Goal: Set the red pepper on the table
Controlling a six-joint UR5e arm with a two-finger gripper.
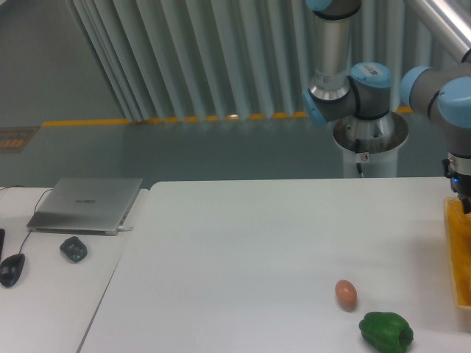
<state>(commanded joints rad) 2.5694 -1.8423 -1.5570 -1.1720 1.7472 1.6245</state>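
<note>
The red pepper is out of view. The white table [243, 243] fills the lower middle of the view. The arm's wrist [458, 125] stands at the right edge, above an orange bin [456, 250]. The gripper itself is past the frame's right edge, so its fingers do not show.
A brownish-orange egg [346, 293] and a green bell pepper [385, 332] lie near the table's front right. On the adjoining desk at left are a closed laptop [87, 204], a small dark object [73, 248] and a mouse [11, 269]. The arm's base [368, 143] stands behind the table.
</note>
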